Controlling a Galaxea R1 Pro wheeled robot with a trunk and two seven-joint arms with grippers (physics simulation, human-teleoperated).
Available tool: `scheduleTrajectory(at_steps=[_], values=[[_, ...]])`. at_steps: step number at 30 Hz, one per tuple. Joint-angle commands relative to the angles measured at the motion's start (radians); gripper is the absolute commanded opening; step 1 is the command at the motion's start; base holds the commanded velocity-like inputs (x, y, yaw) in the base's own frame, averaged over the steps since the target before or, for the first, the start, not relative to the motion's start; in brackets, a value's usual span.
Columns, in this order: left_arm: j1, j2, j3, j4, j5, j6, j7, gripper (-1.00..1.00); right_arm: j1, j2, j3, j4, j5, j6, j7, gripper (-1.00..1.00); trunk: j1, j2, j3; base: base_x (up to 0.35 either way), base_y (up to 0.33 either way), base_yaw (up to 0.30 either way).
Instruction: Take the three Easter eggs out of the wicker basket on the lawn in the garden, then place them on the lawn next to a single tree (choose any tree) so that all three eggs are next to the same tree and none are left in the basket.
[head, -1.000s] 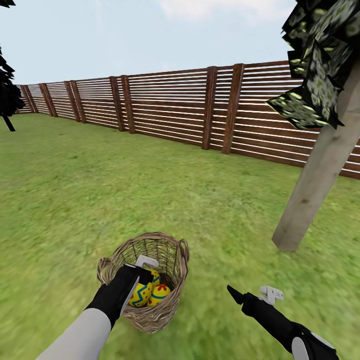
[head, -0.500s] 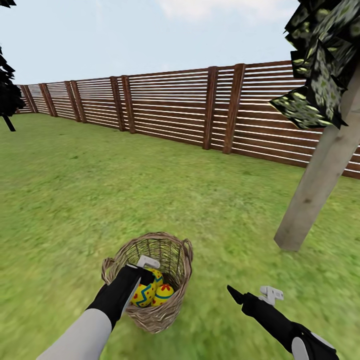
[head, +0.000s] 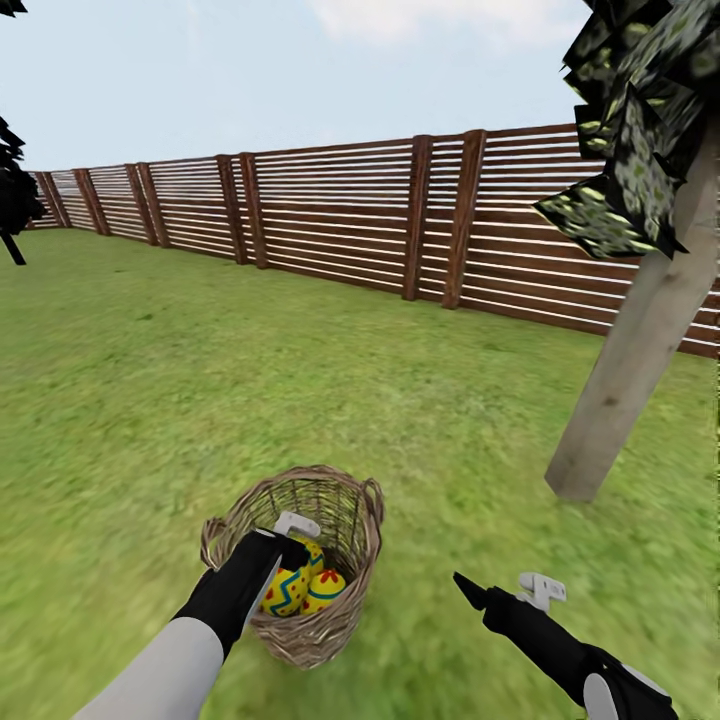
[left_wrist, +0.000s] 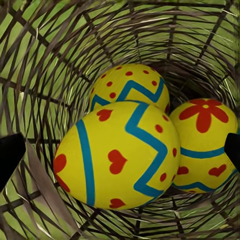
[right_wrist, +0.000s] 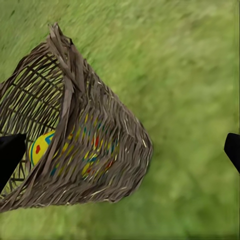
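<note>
Three glossy yellow Easter eggs (left_wrist: 117, 155) fill the open-weave wicker basket (head: 300, 560), left gripper (left_wrist: 120, 150) spread wide around them.

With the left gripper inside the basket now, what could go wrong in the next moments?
The left gripper is open over the nearest egg, which touches two other eggs; closing may push it aside. The wicker basket looks light and may tip or lift with the arm.
</note>
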Motion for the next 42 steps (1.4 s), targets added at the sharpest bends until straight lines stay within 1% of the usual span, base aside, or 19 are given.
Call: scheduleTrajectory(at_steps=[1,10,23,38,40,42], values=[[0.0,0.0,-0.001,-0.002,-0.009,0.005,-0.004,1.0,-0.001,0.001,-0.003,-0.001,-0.004,0.008,0.003,1.0,0.0,0.0,0.0,0.0,0.0,-0.124],[0.0,0.0,-0.002,-0.002,-0.009,0.005,-0.004,1.0,-0.001,0.001,-0.003,-0.001,-0.004,0.01,0.003,1.0,0.0,0.0,0.004,-0.002,0.007,-0.043],[0.0,0.0,-0.003,-0.003,-0.009,0.005,-0.004,1.0,-0.001,0.001,-0.003,-0.001,-0.004,0.01,0.003,1.0,0.0,0.0,0.004,-0.03,0.066,-0.003],[0.001,0.0,-0.003,-0.003,-0.008,0.004,-0.004,1.0,-0.001,0.001,-0.003,-0.001,-0.004,0.01,0.003,1.0,0.0,0.0,0.004,-0.001,0.005,0.0],[0.001,0.0,-0.006,-0.004,-0.008,0.004,-0.004,1.0,-0.001,0.001,-0.003,-0.001,-0.004,0.01,0.003,1.0,0.0,0.0,0.004,0.0,0.0,0.0],[0.001,0.0,-0.018,-0.004,-0.008,0.004,-0.004,1.0,-0.001,0.001,-0.003,-0.001,-0.004,0.01,0.003,1.0,0.001,-0.001,-0.004,0.0,0.0,0.0]])
